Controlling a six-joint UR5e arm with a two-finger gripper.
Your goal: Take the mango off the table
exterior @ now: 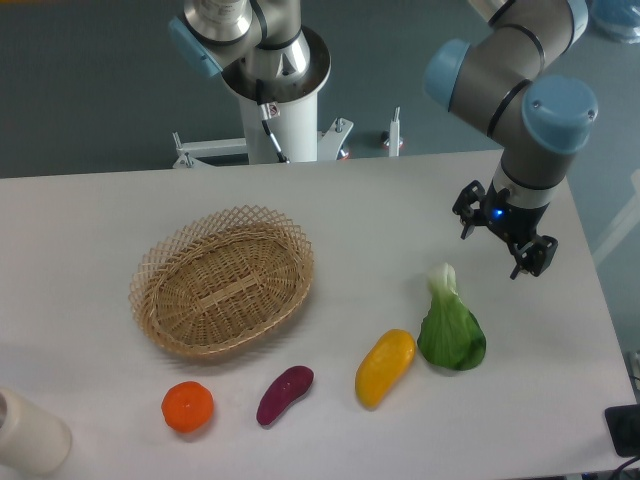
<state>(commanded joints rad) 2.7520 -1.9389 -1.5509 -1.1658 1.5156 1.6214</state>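
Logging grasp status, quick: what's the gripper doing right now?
Gripper: holding nothing, above the table, apart from the mango; open or shut cannot be told.

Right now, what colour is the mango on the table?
Yellow-orange; the mango shows clearly in the fixed camera view.

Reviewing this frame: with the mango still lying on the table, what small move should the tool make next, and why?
Probably travel toward the camera and to the image left, until it is above the mango. The tool hangs over bare table, beyond the bok choy that lies beside the mango, and holds nothing. Whether its fingers are open is unclear.
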